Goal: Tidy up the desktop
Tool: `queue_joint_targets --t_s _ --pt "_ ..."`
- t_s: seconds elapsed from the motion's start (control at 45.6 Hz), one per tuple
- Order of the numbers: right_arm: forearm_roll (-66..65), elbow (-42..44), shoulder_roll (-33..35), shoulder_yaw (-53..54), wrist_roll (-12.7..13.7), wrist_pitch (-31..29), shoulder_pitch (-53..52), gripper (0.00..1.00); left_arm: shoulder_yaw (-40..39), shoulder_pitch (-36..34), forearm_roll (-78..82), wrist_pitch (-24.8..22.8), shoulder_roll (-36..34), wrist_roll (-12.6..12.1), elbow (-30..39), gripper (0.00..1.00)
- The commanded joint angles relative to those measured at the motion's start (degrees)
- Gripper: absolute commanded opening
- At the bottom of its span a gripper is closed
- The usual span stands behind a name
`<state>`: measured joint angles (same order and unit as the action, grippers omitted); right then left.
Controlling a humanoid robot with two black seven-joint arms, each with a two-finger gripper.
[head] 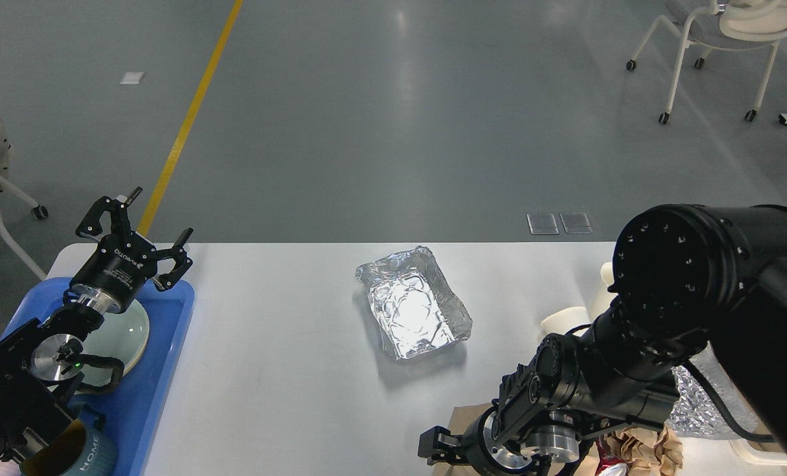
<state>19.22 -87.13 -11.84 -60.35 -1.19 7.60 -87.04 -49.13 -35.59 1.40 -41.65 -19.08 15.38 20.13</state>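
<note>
The white desktop [287,344] fills the lower half of the head view. An empty, crinkled foil tray [413,304] sits near its middle. My left gripper [143,233] is open and empty, held over the far edge of the blue tray [165,370] at the left. My right arm comes in from the right, and its gripper [436,449] is low at the bottom edge over brown paper [462,416]. It is dark and partly cut off, so I cannot tell how its fingers stand.
The blue tray holds a pale green plate [129,334] and a blue-grey mug [86,456]. White paper cups [565,320] stand by my right arm. Crumpled foil [697,403] and crumpled brown paper [647,449] lie at the right front. A chair [717,39] stands far back right.
</note>
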Motion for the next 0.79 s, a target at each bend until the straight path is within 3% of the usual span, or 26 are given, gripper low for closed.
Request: queue_joint_targets --t_s 0.0,0.088,0.175,0.197,0.219,0.526,0.768 --pt "-0.85 0.38 -0.29 -0.03 -0.39 0.57 1.52 0.80 0.09 0.00 0.00 0.08 0.00 0.00 0.00 1.00" --pt "-1.90 0.47 -0.29 -0.12 -0.74 2.15 2.66 0.48 0.00 0.00 0.00 -0.01 -0.08 0.00 0.00 1.00" --pt "-3.31 0.47 -0.29 -0.12 -0.92 2.85 3.01 0.30 0.00 0.00 0.00 -0.01 0.00 0.00 0.00 1.00" --pt "-3.40 0.47 -0.29 -0.12 -0.92 2.85 3.01 0.20 0.00 0.00 0.00 -0.01 0.00 0.00 0.00 1.00" --pt "-3.49 0.47 -0.29 -0.12 -0.92 2.85 3.01 0.02 0.00 0.00 0.00 -0.01 0.00 0.00 0.00 1.00" --pt "-4.28 -2.33 0.32 -0.29 -0.66 1.45 -1.38 0.00 0.00 0.00 0.00 -0.01 0.00 0.00 0.00 1.00" --pt "-6.03 -12.87 8.83 -0.73 -1.01 -0.04 -12.88 0.00 0.00 0.00 0.00 -0.01 0.00 0.00 0.00 1.00"
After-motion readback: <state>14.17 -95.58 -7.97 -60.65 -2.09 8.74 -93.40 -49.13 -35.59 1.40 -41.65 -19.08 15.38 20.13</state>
